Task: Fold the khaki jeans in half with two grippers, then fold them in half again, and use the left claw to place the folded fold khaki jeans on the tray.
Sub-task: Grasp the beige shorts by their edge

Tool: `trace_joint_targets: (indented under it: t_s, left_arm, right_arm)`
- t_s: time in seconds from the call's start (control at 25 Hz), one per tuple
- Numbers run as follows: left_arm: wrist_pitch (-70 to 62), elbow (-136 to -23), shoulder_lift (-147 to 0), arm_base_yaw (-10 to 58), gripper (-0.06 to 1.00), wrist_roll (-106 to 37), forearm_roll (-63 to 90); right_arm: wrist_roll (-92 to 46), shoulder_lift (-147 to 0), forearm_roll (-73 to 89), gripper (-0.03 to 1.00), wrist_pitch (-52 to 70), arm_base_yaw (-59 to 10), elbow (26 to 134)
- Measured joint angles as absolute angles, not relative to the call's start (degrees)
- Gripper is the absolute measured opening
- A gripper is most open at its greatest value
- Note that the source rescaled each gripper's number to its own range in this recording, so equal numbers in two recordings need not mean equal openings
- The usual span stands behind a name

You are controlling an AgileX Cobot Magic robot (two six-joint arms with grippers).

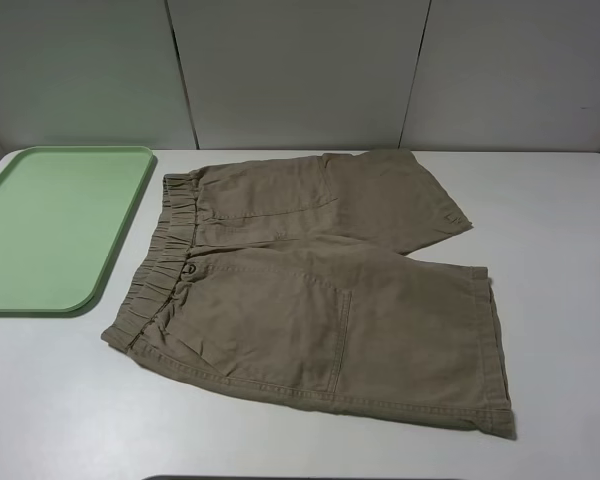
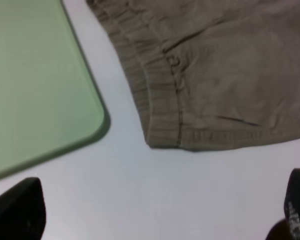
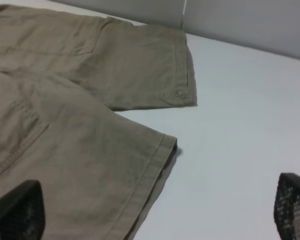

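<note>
The khaki jeans (image 1: 310, 290) lie spread flat on the white table, waistband toward the tray and both legs pointing right. The light-green tray (image 1: 50, 225) sits at the left with nothing on it. Neither arm shows in the high view. In the left wrist view my left gripper (image 2: 157, 215) is open above bare table, just off the waistband corner (image 2: 165, 135) and the tray's rounded corner (image 2: 90, 120). My right gripper (image 3: 155, 215) is open too; one finger (image 3: 15, 210) hangs over the near leg, the other (image 3: 292, 205) over the table beside the leg hems (image 3: 160, 155).
The white table (image 1: 560, 230) stretches bare to the right of the legs and in front of the shorts. Grey wall panels (image 1: 300, 70) stand along the table's far edge, close behind the tray and the far leg.
</note>
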State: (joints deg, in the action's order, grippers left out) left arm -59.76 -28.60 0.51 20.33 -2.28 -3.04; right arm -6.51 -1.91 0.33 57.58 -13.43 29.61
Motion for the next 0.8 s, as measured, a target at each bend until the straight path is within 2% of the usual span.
trace_joint_targets:
  t_s: [0.16,0.36,0.8]
  left_arm:
    - [-56.84,-30.12,-3.36,20.33,0.95,-6.18,-1.99]
    - [-54.35,-31.91,-18.68,20.33,0.95,-13.42,-1.99]
    - [-52.69,-40.56,-49.37,30.36,0.95,-23.65,-1.91]
  right_arm:
    - [-12.29,-11.37,1.25,1.0,56.12,-13.43,32.68]
    - [-18.96,-25.49,1.45,1.0,53.87,-14.41,35.91]
    - [-25.23,-38.84,-4.56,1.0,52.34,-32.6,36.98]
